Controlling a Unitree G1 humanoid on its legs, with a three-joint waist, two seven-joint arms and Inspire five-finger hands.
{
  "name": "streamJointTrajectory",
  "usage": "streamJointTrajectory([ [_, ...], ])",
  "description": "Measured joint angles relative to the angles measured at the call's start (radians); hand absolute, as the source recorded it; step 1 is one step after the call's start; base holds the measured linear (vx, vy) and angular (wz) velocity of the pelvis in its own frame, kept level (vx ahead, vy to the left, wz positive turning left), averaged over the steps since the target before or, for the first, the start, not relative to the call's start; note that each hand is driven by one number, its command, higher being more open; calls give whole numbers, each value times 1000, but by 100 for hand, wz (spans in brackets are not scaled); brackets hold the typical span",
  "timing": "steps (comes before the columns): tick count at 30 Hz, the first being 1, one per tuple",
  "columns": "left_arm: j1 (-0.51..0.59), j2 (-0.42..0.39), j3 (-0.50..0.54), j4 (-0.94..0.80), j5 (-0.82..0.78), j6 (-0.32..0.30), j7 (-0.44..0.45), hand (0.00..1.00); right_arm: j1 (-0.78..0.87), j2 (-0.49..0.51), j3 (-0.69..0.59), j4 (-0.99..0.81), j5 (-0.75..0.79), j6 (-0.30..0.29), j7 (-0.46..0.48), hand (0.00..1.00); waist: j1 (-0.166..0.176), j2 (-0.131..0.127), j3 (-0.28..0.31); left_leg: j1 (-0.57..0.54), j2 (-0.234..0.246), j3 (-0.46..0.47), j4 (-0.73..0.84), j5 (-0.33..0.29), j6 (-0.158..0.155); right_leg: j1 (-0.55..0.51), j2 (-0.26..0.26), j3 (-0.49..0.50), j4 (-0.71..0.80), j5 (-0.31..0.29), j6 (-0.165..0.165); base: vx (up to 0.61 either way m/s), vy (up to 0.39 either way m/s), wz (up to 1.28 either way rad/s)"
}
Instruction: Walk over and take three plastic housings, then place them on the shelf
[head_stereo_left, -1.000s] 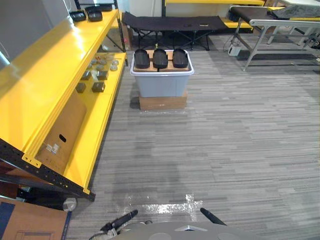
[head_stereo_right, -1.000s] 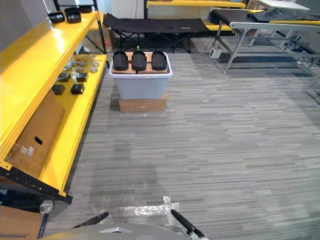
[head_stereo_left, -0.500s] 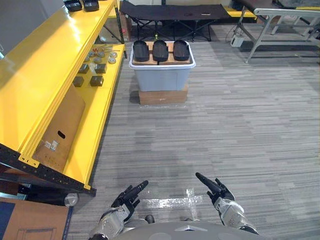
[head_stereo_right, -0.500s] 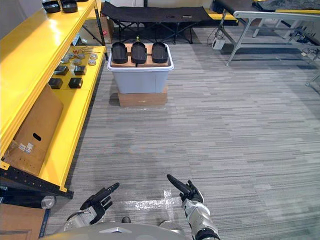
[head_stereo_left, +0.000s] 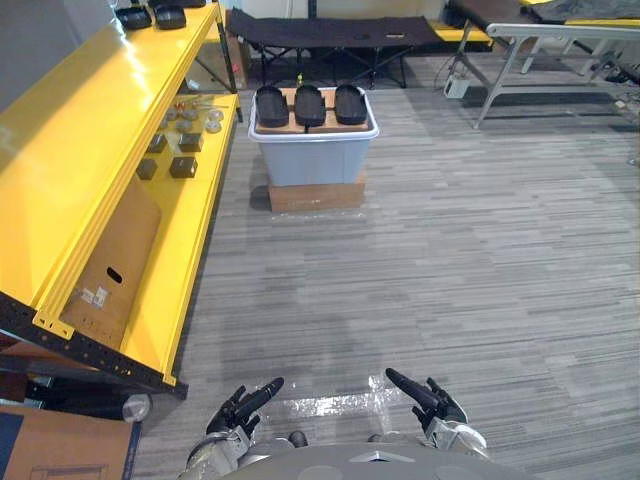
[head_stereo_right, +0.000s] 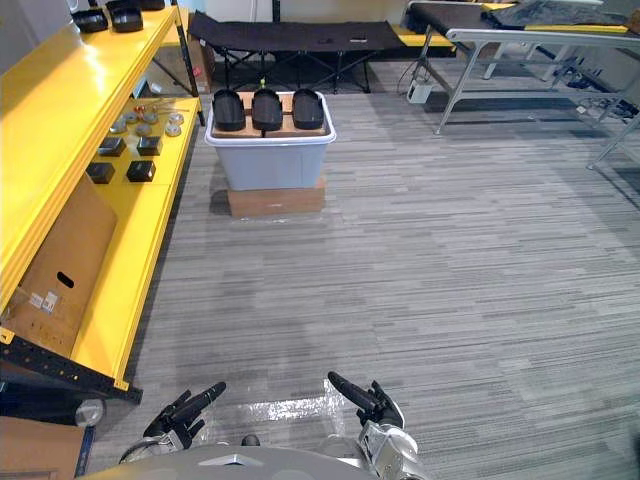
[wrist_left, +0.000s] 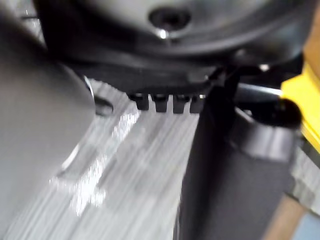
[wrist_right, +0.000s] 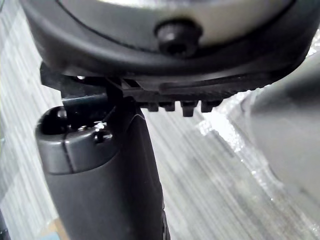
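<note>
Three black plastic housings (head_stereo_left: 309, 104) lie side by side on a board across a grey bin (head_stereo_left: 313, 160), far ahead on the floor. The yellow shelf (head_stereo_left: 95, 130) runs along the left. Two more black housings (head_stereo_left: 150, 16) sit at the far end of its top level. My left hand (head_stereo_left: 243, 406) and right hand (head_stereo_left: 424, 397) show at the bottom edge, low over the floor, fingers straight and holding nothing. Both are several steps short of the bin.
The bin stands on a flat cardboard box (head_stereo_left: 315, 194). Small dark blocks and round parts (head_stereo_left: 178, 150) lie on the lower shelf level, with a cardboard sheet (head_stereo_left: 118, 255) leaning there. A black cot (head_stereo_left: 330, 35) and metal tables (head_stereo_left: 560, 45) stand behind. Shiny tape (head_stereo_left: 330, 405) marks the floor.
The camera has shifted, and the bin sits a little left in view. Both hands came up into view from the bottom edge a second ago and have since dropped slightly lower.
</note>
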Motion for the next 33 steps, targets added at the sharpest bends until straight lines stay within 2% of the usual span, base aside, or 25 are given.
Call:
streamJointTrajectory([
  [2,1,9,11,-7,0,3,15,100,-5,-6,-16,9,0,-13,-6,100,2,-11,39,21,26,17,62,-43,9,-35,-36,-60,81,-37,-50,54,113,-21],
  [4,0,33,10,-7,3,4,23,100,5,-3,-15,16,-1,-18,-8,100,5,-14,46,24,57,15,100,-76,-17,-46,-1,-61,-48,-22,-28,167,77,-10],
  [6,-14,34,8,-10,6,4,20,100,21,-2,-15,16,-1,-19,-8,100,4,-16,45,22,74,4,107,-90,-33,-58,56,-19,-284,26,19,251,15,13],
  [7,-18,35,8,-10,10,4,19,100,37,1,-20,17,0,-19,-10,100,-5,-22,46,23,69,-12,117,-103,-44,-61,70,15,-370,75,13,283,-10,32],
  [8,-17,34,8,-10,12,4,19,100,45,1,-26,20,0,-18,-10,100,-10,-26,44,26,66,-20,127,-113,-50,-63,72,31,-383,91,10,299,-52,48],
  [9,-9,28,7,-9,13,4,19,100,64,1,-36,25,0,-16,-9,100,-18,-28,44,40,65,-36,156,-145,-67,-58,73,60,-374,106,-8,316,-106,43],
  [11,5,25,10,-10,-8,4,20,100,93,3,-37,27,-1,-15,-4,100,-16,-32,37,55,69,-51,217,-219,-96,-55,79,79,-303,79,-64,387,-190,31],
  [12,10,21,14,-9,-16,4,21,100,94,2,-40,30,-1,-14,2,100,-18,-24,33,56,85,-59,257,-260,-116,-56,93,82,-261,78,-101,402,-245,26],
  [13,40,8,23,-9,-55,2,29,100,98,-4,-66,37,-1,-14,11,100,-21,15,1,48,148,-70,344,-312,-177,-47,131,62,-228,70,-118,354,-197,26],
  [14,49,5,28,-5,-64,1,28,100,98,-12,-72,40,-1,-14,13,100,-21,24,-12,17,173,-72,427,-321,-196,-35,147,52,-229,75,-118,453,-242,28],
  [15,42,-5,51,8,-77,3,29,100,96,-21,-75,53,-1,-15,10,100,-20,48,-20,-79,227,-92,632,-304,-211,-17,176,37,-235,73,-128,434,-237,14],
  [17,40,-40,68,24,-81,-10,33,100,80,-26,-74,56,-4,-26,11,100,-12,61,-15,-202,302,-112,901,-214,-206,40,214,29,-277,64,-166,493,-253,9],
  [18,39,-49,96,30,-83,-26,35,100,72,-29,-76,57,-13,-31,12,100,-11,71,-11,-248,323,-118,1001,-218,-204,80,229,27,-301,56,-179,480,-193,11],
  [19,25,-47,111,38,-91,-18,35,100,63,-30,-76,64,-44,-36,11,100,-9,68,0,-278,313,-128,1047,-226,-205,130,230,23,-322,50,-188,445,-178,2],
  [21,12,-52,119,42,-93,7,26,100,39,-28,-75,75,-80,-47,11,100,9,53,12,-320,248,-122,957,-235,-205,219,213,31,-375,45,-196,479,-133,-24],
  [23,3,-53,130,35,-86,6,10,100,7,-23,-75,81,-78,-62,8,100,27,49,18,-360,182,-116,721,-229,-199,249,201,61,-412,43,-195,325,5,-47],
  [24,-3,-56,136,33,-87,5,9,100,-15,-21,-75,81,-78,-62,3,100,37,45,28,-382,141,-135,548,-191,-189,263,190,82,-429,36,-186,266,74,-46],
  [25,-1,-57,140,30,-90,3,9,100,-25,-19,-72,78,-77,-63,-1,100,40,47,32,-397,119,-163,386,-112,-189,279,185,97,-436,16,-166,261,92,-41],
  [27,1,-63,149,43,-120,5,11,100,-23,-21,-47,73,-76,-61,-10,100,39,66,44,-397,131,-174,259,-32,-200,318,192,112,-428,-42,-141,274,174,-22],
  [28,18,-70,155,49,-150,11,13,100,-6,-22,-24,73,-78,-55,-17,100,41,69,45,-391,146,-156,274,31,-180,346,191,130,-400,-89,-120,308,235,-18],
  [29,28,-70,159,49,-169,20,14,100,1,-18,-12,73,-78,-49,-20,100,41,59,43,-391,141,-144,298,53,-161,354,181,138,-385,-112,-116,361,257,-21],
  [30,31,-60,173,48,-184,30,13,100,5,-13,3,73,-77,-37,-22,100,47,39,39,-402,123,-117,360,50,-139,354,154,164,-351,-163,-112,413,240,-14],
  [31,32,-49,173,48,-179,32,14,100,10,-12,14,74,-77,-33,-22,100,51,3,31,-416,93,-106,410,11,-82,345,120,189,-311,-219,-111,426,211,-15],
  [32,32,-43,173,48,-175,30,16,100,24,-12,16,75,-76,-32,-19,100,56,-16,26,-414,76,-98,416,-4,-61,331,103,199,-262,-223,-111,464,149,-17],
  [33,30,-36,175,48,-162,28,23,100,18,-12,15,78,-71,-31,-13,100,62,-32,24,-407,54,-75,428,-34,-29,232,57,214,-44,-236,-72,463,158,-22],
])
